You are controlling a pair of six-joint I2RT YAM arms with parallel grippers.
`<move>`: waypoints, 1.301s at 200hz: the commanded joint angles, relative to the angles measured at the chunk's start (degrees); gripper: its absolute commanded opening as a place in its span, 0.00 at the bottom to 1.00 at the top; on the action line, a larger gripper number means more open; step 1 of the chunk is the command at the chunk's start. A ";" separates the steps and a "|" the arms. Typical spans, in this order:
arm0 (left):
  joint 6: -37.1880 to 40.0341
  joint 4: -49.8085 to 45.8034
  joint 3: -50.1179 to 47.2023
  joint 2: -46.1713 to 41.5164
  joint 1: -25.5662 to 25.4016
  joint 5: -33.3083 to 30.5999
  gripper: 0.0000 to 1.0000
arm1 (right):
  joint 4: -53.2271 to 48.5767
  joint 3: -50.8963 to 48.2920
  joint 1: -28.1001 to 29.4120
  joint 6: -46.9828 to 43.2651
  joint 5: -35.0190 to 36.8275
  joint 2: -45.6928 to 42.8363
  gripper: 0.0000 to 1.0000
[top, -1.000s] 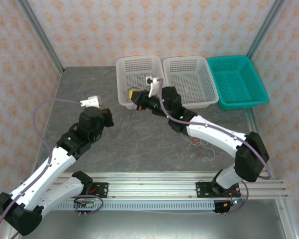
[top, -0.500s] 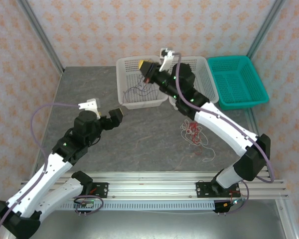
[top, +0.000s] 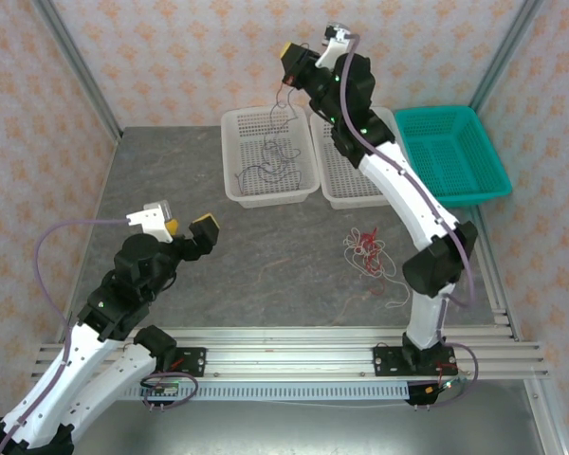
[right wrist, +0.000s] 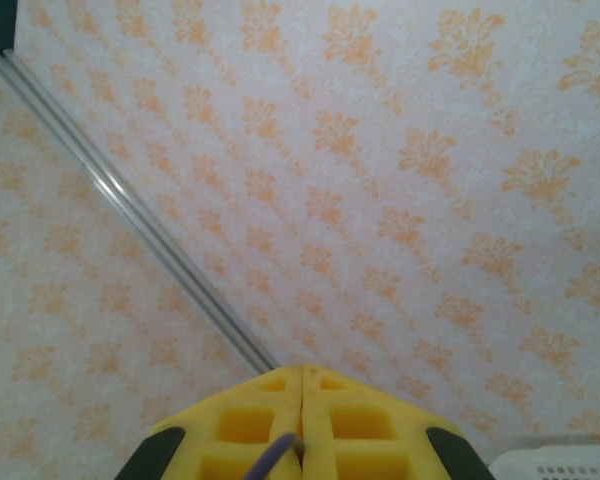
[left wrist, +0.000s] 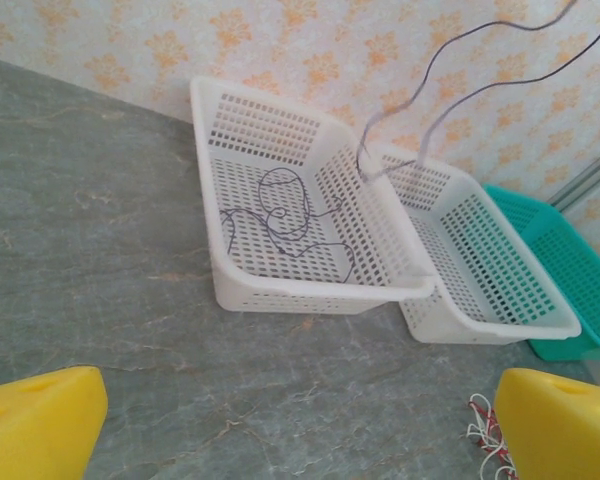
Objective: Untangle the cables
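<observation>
Left white basket touching right white basket, teal basket just beside; grey table, floral wallpaper

Above the left white basket in the left wrist view, the hanging dark cable runs off the top edge — its upper end is cut off. Right of that basket, the red cables are cropped by the bottom edge, the teal basket by the right edge.
</observation>
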 commanded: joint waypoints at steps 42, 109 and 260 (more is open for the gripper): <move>1.66 -2.05 -0.88 -1.14 0.21 -2.73 1.00 | -24.31 24.61 -0.68 -5.27 -2.67 18.77 0.00; 0.64 -3.86 -2.84 -3.85 0.19 -3.80 1.00 | -42.07 32.17 -0.42 -10.40 -3.40 32.94 0.02; -1.95 -1.39 -3.23 4.96 0.20 -2.69 1.00 | -74.56 34.98 -2.09 -27.10 -2.95 30.25 0.87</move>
